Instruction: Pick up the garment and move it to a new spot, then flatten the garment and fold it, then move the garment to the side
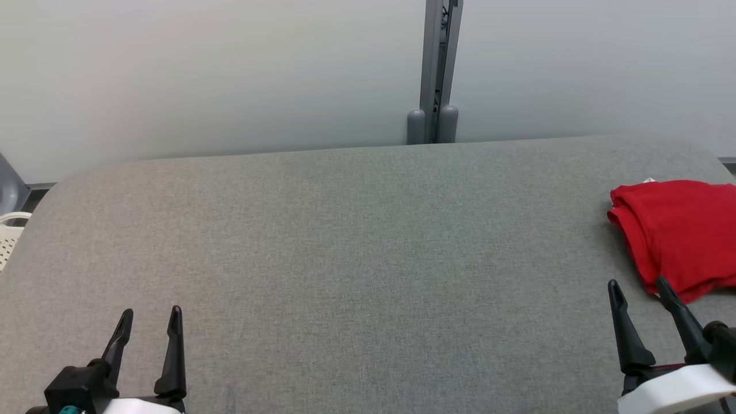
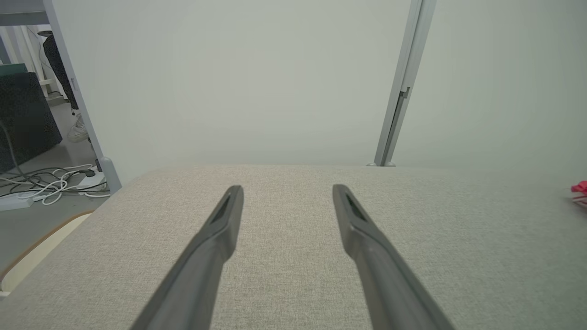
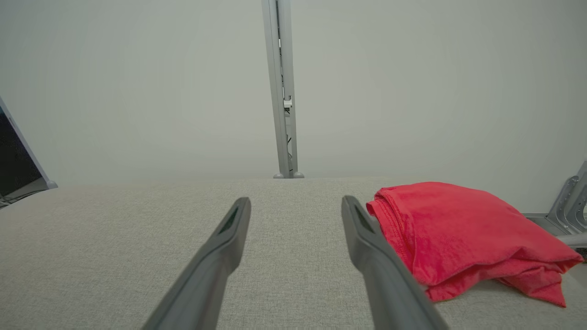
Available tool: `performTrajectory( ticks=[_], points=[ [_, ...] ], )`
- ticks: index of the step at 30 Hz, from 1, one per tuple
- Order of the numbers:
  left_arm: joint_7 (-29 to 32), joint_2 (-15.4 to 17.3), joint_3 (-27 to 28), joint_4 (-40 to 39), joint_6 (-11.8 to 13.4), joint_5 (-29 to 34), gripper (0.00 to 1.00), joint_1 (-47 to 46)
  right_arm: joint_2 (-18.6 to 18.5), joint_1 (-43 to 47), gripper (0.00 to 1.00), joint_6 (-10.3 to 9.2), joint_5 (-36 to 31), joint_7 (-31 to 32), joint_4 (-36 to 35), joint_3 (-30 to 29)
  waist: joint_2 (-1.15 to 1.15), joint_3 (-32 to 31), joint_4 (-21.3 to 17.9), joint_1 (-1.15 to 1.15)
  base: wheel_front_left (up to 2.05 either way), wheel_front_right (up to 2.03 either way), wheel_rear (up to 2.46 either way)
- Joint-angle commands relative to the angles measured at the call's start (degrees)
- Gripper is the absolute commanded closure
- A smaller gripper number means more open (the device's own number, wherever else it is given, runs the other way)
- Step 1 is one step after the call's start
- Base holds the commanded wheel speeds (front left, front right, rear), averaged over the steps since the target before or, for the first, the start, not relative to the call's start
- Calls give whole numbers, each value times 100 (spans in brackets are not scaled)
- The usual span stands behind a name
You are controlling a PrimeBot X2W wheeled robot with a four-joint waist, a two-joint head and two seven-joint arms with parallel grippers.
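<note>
The garment (image 1: 678, 233) is a red cloth, folded into a thick bundle at the right edge of the grey padded table (image 1: 356, 241). The right wrist view has the garment (image 3: 454, 233) just right of my right fingers. My right gripper (image 1: 638, 290) is open and empty at the lower right, its tips just short of the bundle's near corner. At the lower left my left gripper (image 1: 150, 319) is open too, far from the cloth. In the left wrist view my left gripper (image 2: 286, 192) points over bare table, and a sliver of the garment (image 2: 580, 190) sits at the right edge.
A pale wall with a grey metal post (image 1: 438, 69) stands behind the table. A cream basket rim (image 1: 8, 233) sits past the table's left edge. Cables (image 2: 46, 183) lie on the floor to the left. A grey metal bracket (image 3: 568, 208) stands beyond the garment.
</note>
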Motion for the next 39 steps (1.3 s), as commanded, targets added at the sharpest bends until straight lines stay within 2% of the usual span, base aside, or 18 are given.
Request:
performTrajectory(
  ticks=[1,17,39],
  points=[
    [31,56,-5,-13,-1,13,0,64,2,130,0,1,-37,54,-90,-49,0,-70,14,0,0,0,0],
    [178,134,-114,-34,64,-35,0,204,119,460,0,1,-142,251,-397,-117,0,-253,21,0,0,0,0],
    [165,193,-155,18,126,-50,0,158,137,448,0,1,-258,276,-414,-123,0,-225,31,0,0,0,0]
  ],
)
